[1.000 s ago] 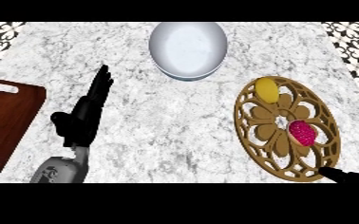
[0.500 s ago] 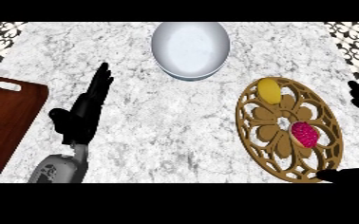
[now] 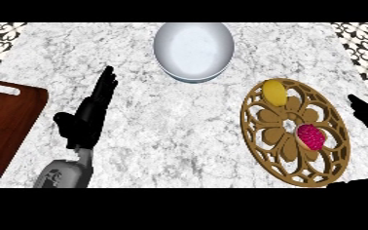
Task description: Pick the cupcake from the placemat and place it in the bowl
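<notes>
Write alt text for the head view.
A cupcake with pink topping sits on a round wooden placemat beside a yellow fruit; a white bowl stands farther back. The left hand rests open at left.

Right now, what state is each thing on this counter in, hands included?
Bowl: upright, nothing in it.
Cupcake: on the placemat, untouched.
Yellow fruit, perhaps a lemon: on the placemat's far end.
Placemat: flat on the counter.
Cutting board: flat at the left edge.
Left hand: open, fingers straight, holding nothing.
Right hand: only a tip at the right edge; state unclear.
</notes>
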Available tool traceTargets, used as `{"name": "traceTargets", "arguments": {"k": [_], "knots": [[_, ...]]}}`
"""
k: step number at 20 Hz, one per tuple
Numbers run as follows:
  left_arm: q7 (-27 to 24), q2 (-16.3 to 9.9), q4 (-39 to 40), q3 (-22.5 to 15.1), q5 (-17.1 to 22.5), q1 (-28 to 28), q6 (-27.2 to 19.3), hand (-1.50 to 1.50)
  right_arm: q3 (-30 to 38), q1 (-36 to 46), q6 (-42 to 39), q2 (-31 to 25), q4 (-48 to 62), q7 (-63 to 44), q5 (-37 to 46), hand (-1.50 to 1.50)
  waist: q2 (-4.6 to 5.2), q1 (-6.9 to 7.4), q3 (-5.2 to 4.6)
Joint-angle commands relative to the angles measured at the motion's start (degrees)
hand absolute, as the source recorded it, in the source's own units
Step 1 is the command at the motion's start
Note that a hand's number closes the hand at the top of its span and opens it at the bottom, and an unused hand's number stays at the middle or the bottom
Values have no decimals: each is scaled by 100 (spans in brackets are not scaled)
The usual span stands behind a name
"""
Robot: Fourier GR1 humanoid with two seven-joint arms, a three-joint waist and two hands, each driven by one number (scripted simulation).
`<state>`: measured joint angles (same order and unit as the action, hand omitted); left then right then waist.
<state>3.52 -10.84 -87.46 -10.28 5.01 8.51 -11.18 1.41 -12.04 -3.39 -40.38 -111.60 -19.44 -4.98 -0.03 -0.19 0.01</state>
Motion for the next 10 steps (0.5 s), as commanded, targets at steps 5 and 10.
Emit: {"name": "traceTargets", "arguments": {"k": [5,10], "knots": [[237,165,106,183,-144,301,83,0,354,334,-509,725,667,639,-141,-150,3,13,1],[187,196,-312,168,-311,-269,180,0,515,42,-794,1138,316,551,-39,-150,-2,13,-1]]}}
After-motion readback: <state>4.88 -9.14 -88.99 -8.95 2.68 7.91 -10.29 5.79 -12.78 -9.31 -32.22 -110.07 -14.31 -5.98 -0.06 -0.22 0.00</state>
